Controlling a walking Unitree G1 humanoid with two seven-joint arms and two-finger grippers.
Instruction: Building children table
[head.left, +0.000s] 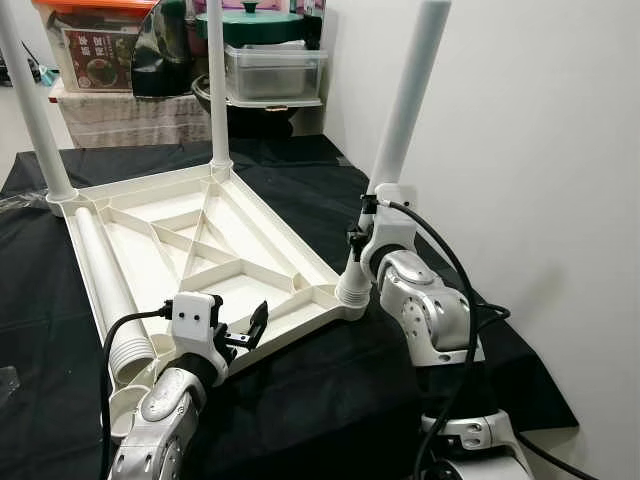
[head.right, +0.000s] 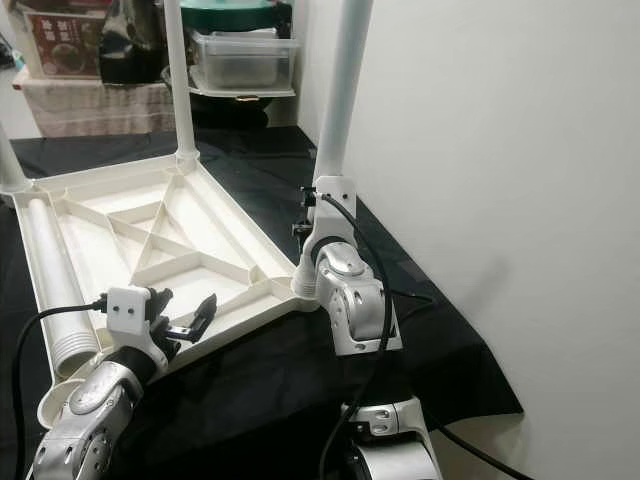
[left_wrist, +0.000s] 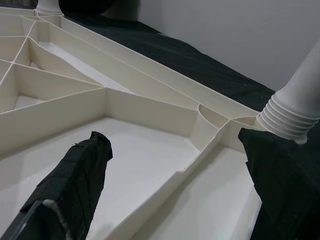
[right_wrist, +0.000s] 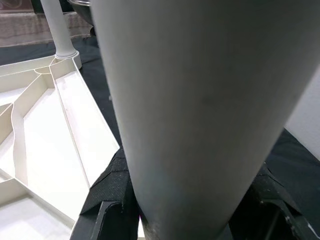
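Note:
The white plastic tabletop (head.left: 268, 213) lies upside down on a black cloth. Upright legs stand at its far left corner (head.left: 32, 115), far corner (head.left: 215, 80) and near right corner (head.left: 410, 95). My right gripper (head.left: 357, 240) is shut around the base of the near right leg (right_wrist: 200, 100), with black pads (right_wrist: 107, 200) pressed on both sides. My left gripper (head.left: 243, 335) hovers open over the near rim, its fingers (left_wrist: 75, 190) spread above a rib compartment beside that leg's threaded base (left_wrist: 287, 117). A loose leg (head.left: 100, 280) lies inside the tabletop along its left side.
The black cloth (head.left: 320, 400) covers the work surface and drops off at the right. A white wall (head.left: 540, 150) stands close on the right. Boxes, pots and a clear container (head.left: 275, 70) are stacked behind the table. A round socket (head.left: 130, 400) sits at the near left corner.

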